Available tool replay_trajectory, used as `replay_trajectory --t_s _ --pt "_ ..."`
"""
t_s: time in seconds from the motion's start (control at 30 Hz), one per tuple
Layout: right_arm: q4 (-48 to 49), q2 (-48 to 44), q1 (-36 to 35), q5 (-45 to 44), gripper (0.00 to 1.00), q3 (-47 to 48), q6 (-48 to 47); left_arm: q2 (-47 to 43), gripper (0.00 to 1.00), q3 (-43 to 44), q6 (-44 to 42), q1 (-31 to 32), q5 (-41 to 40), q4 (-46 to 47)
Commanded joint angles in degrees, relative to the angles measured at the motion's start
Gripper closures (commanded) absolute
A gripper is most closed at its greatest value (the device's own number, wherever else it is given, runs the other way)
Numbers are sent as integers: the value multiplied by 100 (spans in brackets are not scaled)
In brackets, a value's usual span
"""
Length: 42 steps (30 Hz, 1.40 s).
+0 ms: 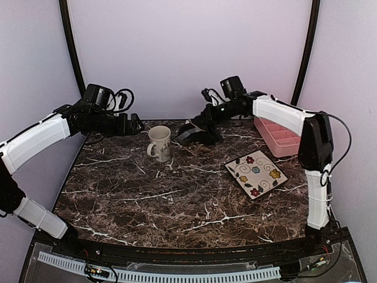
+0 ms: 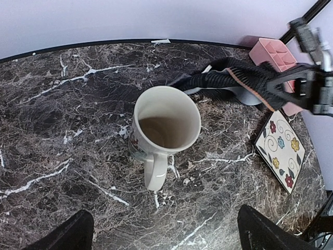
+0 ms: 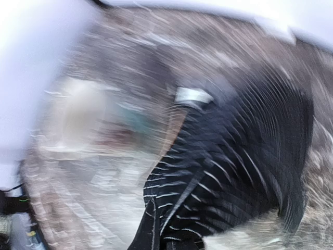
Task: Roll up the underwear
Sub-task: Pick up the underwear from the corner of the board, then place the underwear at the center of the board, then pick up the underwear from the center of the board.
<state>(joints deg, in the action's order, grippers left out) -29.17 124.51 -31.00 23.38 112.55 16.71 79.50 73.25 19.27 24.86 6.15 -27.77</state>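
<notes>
**A:** Step in hand?

**B:** Pick-up. The black ribbed cloth underwear (image 2: 218, 79) sits just right of the cream ceramic mug (image 1: 159, 143). The right pincer (image 1: 191, 134) is clamped on it, I judge, and the cloth is partly off the dark marble counter (image 1: 177, 200).

**A:** Left pincer (image 1: 136, 125)?

**B:** Jaws wide apart, just left of the mug, holding nothing. Next move: bring the cloth in front of the mug and lay it flat. Rolling not yet begun.

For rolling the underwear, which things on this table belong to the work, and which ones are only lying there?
Belongs to the job:
- black ribbed underwear, pinched in the shut right claw

Only lying about:
- cream mug
- flowered square plate
- pink compartment tray
</notes>
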Motion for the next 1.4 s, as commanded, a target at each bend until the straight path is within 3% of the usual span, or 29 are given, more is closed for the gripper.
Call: replay_trajectory --t_s 0.0,0.23,0.4,0.43,0.53,0.57,0.7,0.8,1.07,1.2,1.37 --pt "869 -1069 -427 1101 100 -78 693 27 1 292 10 -51 -98 150" --pt "1372 -1885 -611 2065 100 -367 1462 -50 1 329 -91 -72 -197 176" --pt "1652 -2695 -412 2293 100 -2416 1544 -161 1 180 -331 -75 77 108" --pt "1629 -2842 -317 2238 93 -2893 1565 -202 1 121 -400 -71 207 87" --pt "1124 -3211 19 1762 54 -4037 1355 -400 1 -201 -658 -74 669 66" --pt "843 -3246 80 1640 46 -4236 1177 -472 1 -346 -777 -67 863 55" --pt "189 -3275 86 1098 41 -4530 649 -749 1 -1072 -1078 -52 1710 -18" --pt "-125 -3232 12 676 41 -4474 427 -864 5 -1594 -1028 -25 2053 122" --pt "-644 -2373 -322 -872 40 -3505 147 -913 18 -2543 -169 25 1970 1150" --pt "-908 -1788 -349 -1150 40 -3075 35 -578 27 -2844 361 40 2017 1649" --pt "-890 -1248 -421 -1508 40 -2701 -196 -251 32 -3202 1245 49 1915 2587"
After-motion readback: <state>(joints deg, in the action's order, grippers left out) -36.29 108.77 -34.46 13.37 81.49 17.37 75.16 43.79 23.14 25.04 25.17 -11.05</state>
